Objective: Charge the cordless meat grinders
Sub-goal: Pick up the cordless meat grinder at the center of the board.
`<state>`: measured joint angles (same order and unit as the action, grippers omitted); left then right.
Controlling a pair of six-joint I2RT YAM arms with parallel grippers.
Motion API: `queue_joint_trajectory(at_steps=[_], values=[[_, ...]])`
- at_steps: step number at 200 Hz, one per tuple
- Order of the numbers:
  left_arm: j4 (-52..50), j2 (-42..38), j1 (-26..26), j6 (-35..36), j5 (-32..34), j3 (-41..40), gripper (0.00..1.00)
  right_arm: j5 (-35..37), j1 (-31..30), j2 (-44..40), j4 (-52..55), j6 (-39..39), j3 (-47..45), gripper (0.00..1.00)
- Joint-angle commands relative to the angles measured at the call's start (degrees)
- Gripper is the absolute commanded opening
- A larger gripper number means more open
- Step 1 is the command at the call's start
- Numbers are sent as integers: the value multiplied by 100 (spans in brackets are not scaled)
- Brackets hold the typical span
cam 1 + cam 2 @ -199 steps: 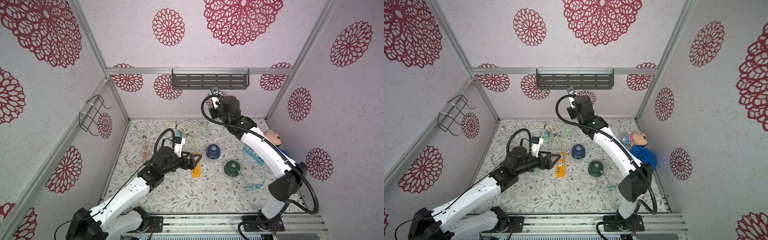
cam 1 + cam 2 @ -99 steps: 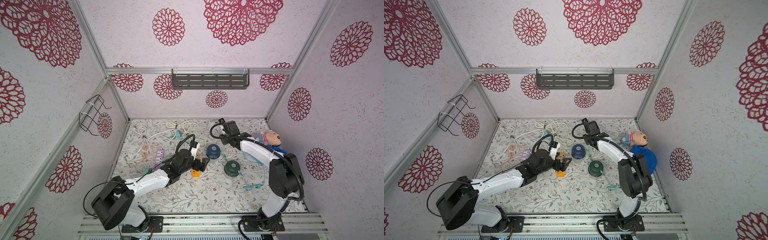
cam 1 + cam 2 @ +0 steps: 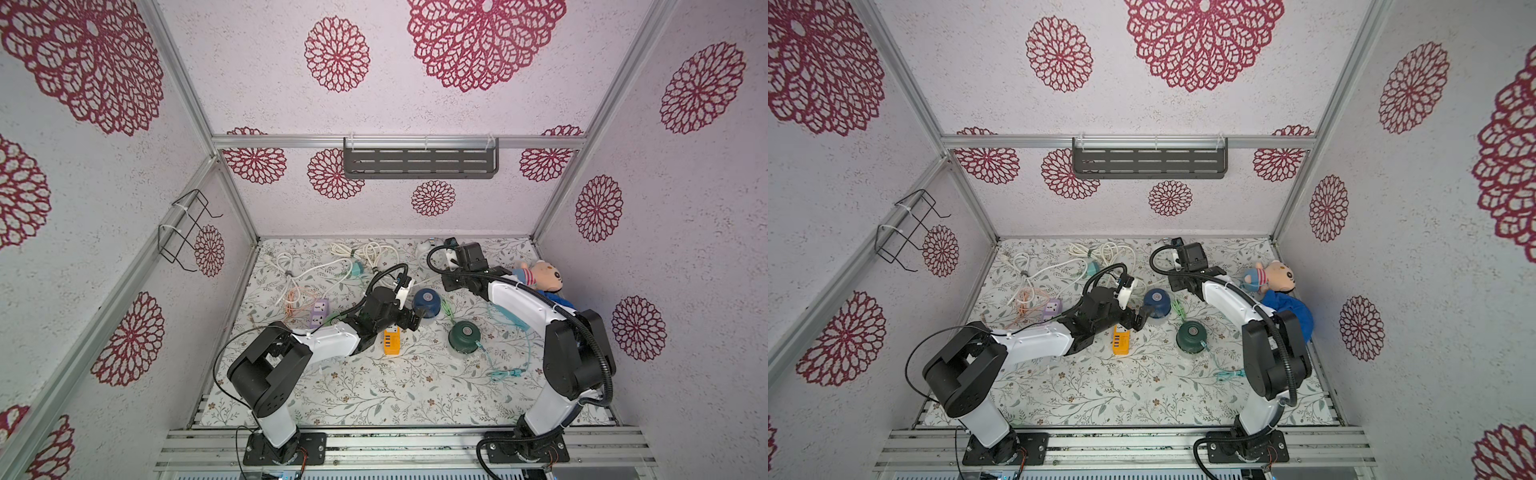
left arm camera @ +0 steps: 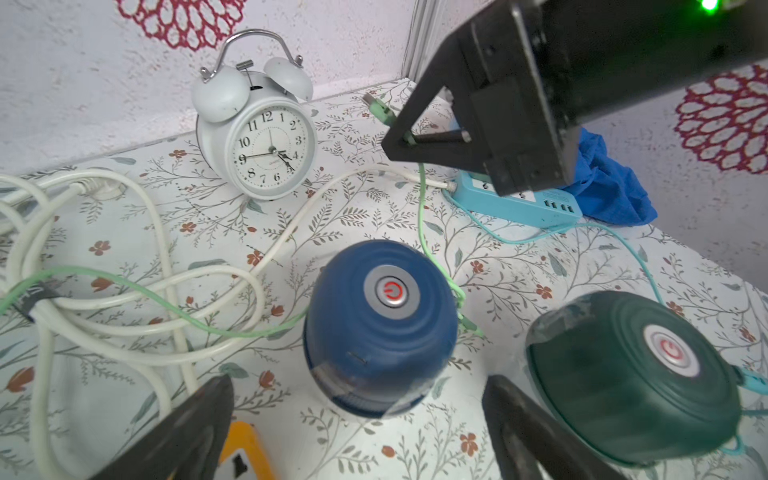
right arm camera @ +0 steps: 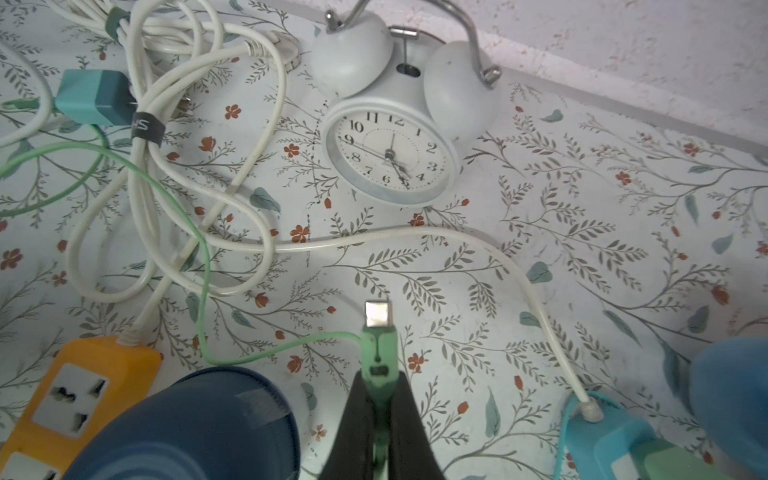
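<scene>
The navy blue grinder (image 3: 427, 302) (image 3: 1157, 302) stands mid-table with its silver button up. My left gripper (image 4: 357, 384) (image 3: 415, 318) is open, low over the table, one finger on each side just short of the navy grinder (image 4: 380, 328). The dark green grinder (image 3: 463, 334) (image 4: 631, 386) stands to its right, a teal cable at its side. My right gripper (image 5: 376, 384) (image 3: 451, 286) is shut on a light-green USB plug (image 5: 377, 332), held above the table behind the navy grinder; its thin green cable loops past that grinder.
A white twin-bell alarm clock (image 4: 257, 137) (image 5: 390, 153) stands by the back wall. An orange power strip (image 3: 392, 343), a purple one (image 3: 319, 311) and a blue one (image 4: 515, 203) lie around. White cords (image 3: 316, 266) pile at back left. A plush doll (image 3: 540, 276) is at right.
Both arms have come down from raised poses. The left gripper moved right past the orange strip to the navy grinder. The right gripper dropped from the back wall to just behind that grinder.
</scene>
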<state>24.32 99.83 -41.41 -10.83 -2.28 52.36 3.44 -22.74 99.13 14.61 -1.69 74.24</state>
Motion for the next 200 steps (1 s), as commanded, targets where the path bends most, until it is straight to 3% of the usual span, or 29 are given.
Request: queue_joint_trajectory(at_steps=[1,38,85,200], values=[[-261,274,60,438,-506,316,97,-418,13,90,138,-209,-10,0],[-922,574,46,791,-905,844,97,-713,-2,237,139,-252,-92,0],[-1736,907,1,1109,-929,1521,97,-1076,-72,325,-59,-404,-318,0],[-1793,1490,-131,1163,-396,1883,98,-1680,-74,140,-494,-797,-748,0]])
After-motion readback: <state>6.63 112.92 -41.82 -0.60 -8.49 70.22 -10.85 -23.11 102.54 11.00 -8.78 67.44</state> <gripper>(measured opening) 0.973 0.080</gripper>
